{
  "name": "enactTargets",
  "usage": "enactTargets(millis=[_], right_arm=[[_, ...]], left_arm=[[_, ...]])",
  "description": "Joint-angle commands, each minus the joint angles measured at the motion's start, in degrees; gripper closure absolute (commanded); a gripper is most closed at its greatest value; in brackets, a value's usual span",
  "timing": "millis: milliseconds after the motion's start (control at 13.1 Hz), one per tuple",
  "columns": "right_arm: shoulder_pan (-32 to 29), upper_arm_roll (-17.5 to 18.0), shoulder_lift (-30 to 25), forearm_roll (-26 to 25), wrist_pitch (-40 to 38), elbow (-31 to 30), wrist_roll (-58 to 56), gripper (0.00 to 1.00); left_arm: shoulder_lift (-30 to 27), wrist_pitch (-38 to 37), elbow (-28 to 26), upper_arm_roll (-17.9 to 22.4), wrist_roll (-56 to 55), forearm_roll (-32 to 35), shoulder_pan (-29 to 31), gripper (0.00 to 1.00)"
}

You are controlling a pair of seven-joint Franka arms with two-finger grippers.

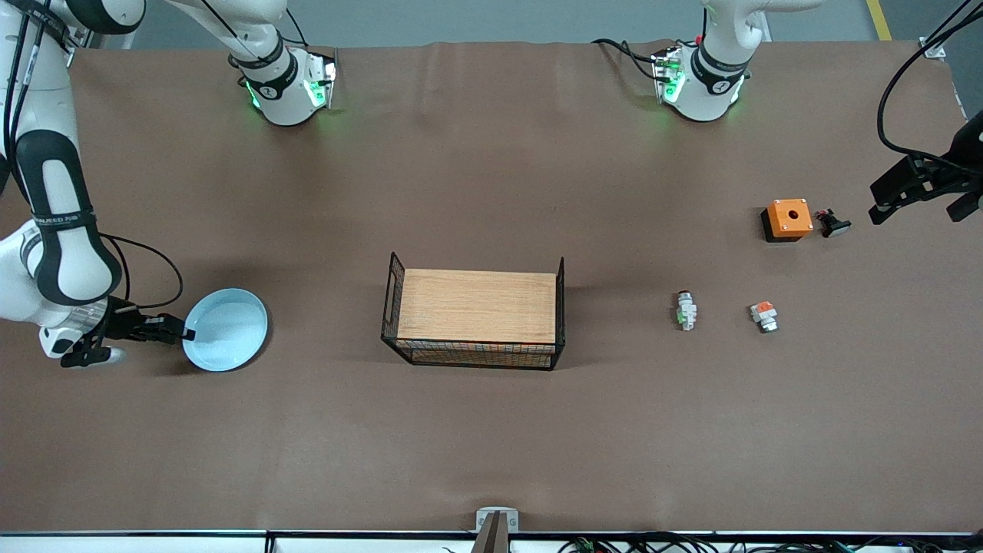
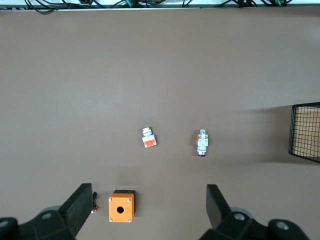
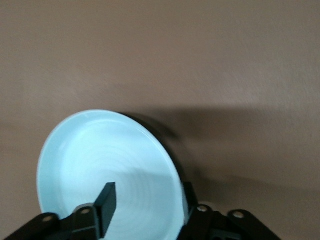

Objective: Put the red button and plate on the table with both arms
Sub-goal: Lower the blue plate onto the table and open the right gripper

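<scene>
Right tool (image 1: 183, 333) opens at plate (image 1: 230, 326) rim, outer finger hidden; left tool (image 1: 921, 201) spread wide, empty.

Bare table (image 1: 476, 177) lies around the red button (image 1: 686, 310); a white piece (image 1: 763, 316) sits near it (toward the right arm's end), the wire rack (image 1: 476, 319) well apart.

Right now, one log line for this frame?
right gripper: opening at plate rim, plate tilted | left gripper: open, over table edge | red button: on table, untouched
</scene>
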Motion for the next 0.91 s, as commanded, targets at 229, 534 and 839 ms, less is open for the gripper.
enactTargets(millis=[229, 534, 839], right_arm=[[8.09, -0.32, -13.01, -14.63, -7.20, -1.16, 21.70, 0.00], [14.96, -0.14, -21.55, -22.32, -16.87, -0.37, 38.00, 0.00], [17.08, 0.21, -23.06, -27.50, -36.26, 12.69, 44.34, 0.00]], left_arm=[[0.54, -1.64, 1.75, -0.11, 0.25, -1.55, 0.40, 0.00], [0.45, -1.64, 1.75, -0.20, 0.33, -1.64, 0.48, 0.00], [0.45, -1.73, 1.75, -0.20, 0.25, -2.07, 0.57, 0.00]])
